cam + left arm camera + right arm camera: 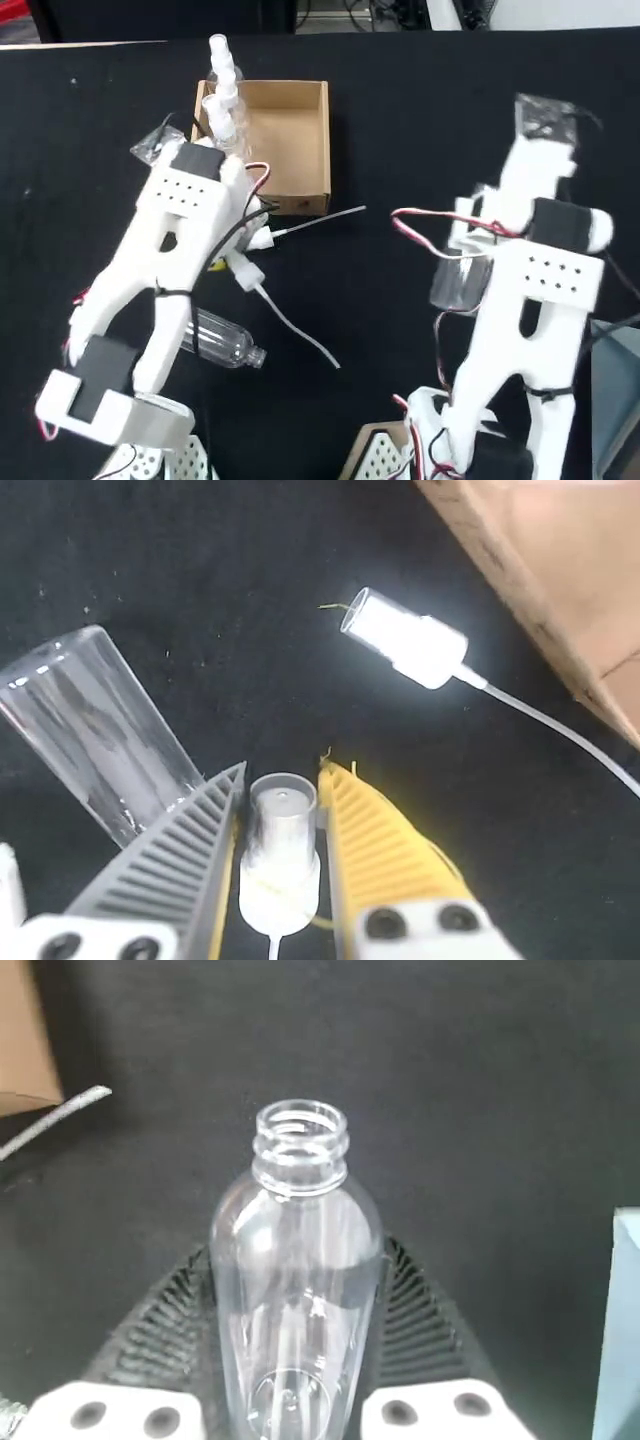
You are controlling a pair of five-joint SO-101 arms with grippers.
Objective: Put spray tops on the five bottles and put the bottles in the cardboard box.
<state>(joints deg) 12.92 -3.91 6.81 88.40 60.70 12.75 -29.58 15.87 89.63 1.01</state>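
The cardboard box (290, 140) sits at the back centre, and bottles with white spray tops (224, 92) stand in its far left corner. My left gripper (282, 780) is just in front of the box, shut on a white spray top (280, 855) with its tube trailing behind. A second spray top (405, 640) lies loose close by, in front of the box corner (560, 570). A clear capless bottle (220, 345) lies on its side by the left arm. My right gripper (298, 1255), to the right of the box, is shut on another clear bottle (298, 1260) whose neck is open.
Black cloth covers the table (400, 80). Crumpled clear plastic is on the far ends of both arms. Thin white tubes (300, 335) trail across the middle. A light blue object (615, 370) sits at the right edge.
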